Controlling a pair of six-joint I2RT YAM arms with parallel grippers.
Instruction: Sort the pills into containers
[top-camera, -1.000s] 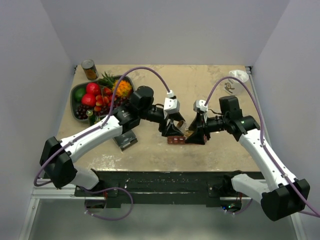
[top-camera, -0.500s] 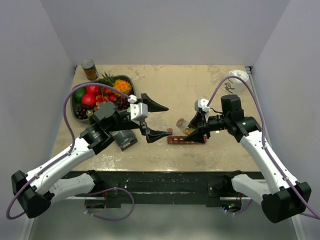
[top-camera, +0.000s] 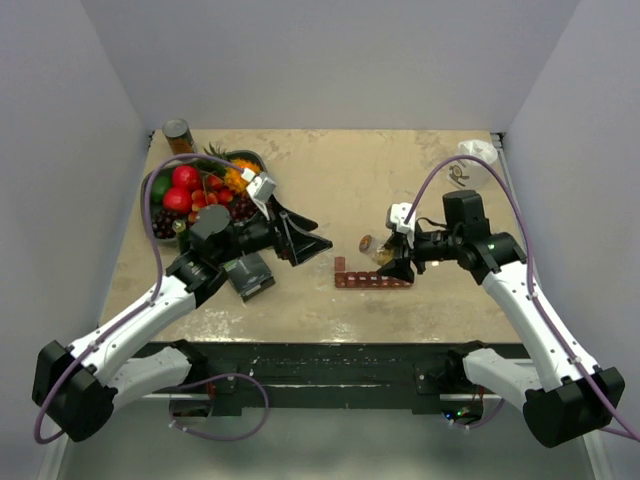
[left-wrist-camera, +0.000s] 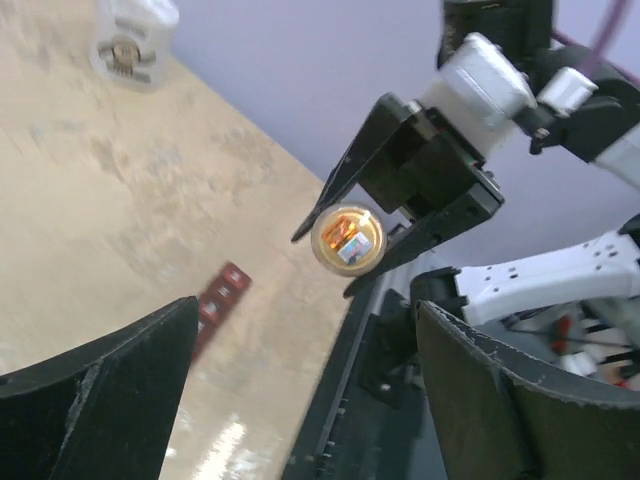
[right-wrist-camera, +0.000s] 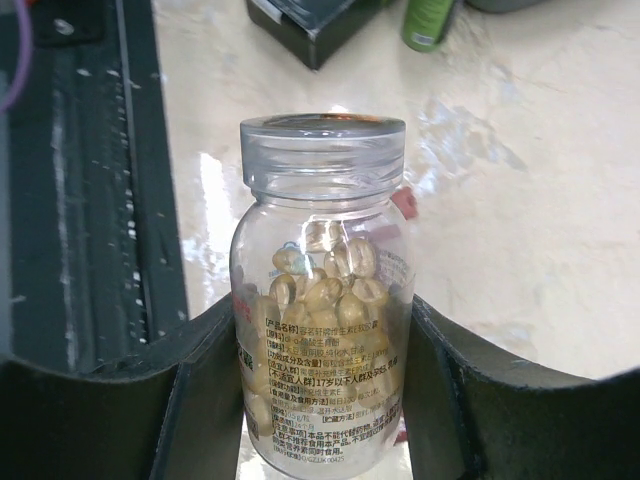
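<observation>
My right gripper (top-camera: 390, 262) (right-wrist-camera: 320, 335) is shut on a clear bottle (top-camera: 372, 247) (right-wrist-camera: 322, 300) with a clear cap on its neck. It is partly filled with golden pills (right-wrist-camera: 327, 285). In the top view the bottle lies tilted, mouth towards the left, just above the dark red strip of containers (top-camera: 372, 279) (left-wrist-camera: 215, 300); one end lid stands up. The left wrist view shows the bottle (left-wrist-camera: 347, 240) mouth-on between the right fingers. My left gripper (top-camera: 318, 238) (left-wrist-camera: 307, 305) stands wide open and holds nothing, well left of the bottle.
A grey fruit bowl (top-camera: 152, 190) sits at the back left, with a tin can (top-camera: 179, 139) behind it. A black box (top-camera: 250, 276) (right-wrist-camera: 318, 28) lies left of the strip. A white object (top-camera: 478, 152) (left-wrist-camera: 128, 45) rests at the back right corner. The black front rail (right-wrist-camera: 90, 200) runs nearby.
My left gripper has let go at the bottle, opened wide and drawn back to the left. The right gripper still holds the bottle, now tipped lower over the strip.
</observation>
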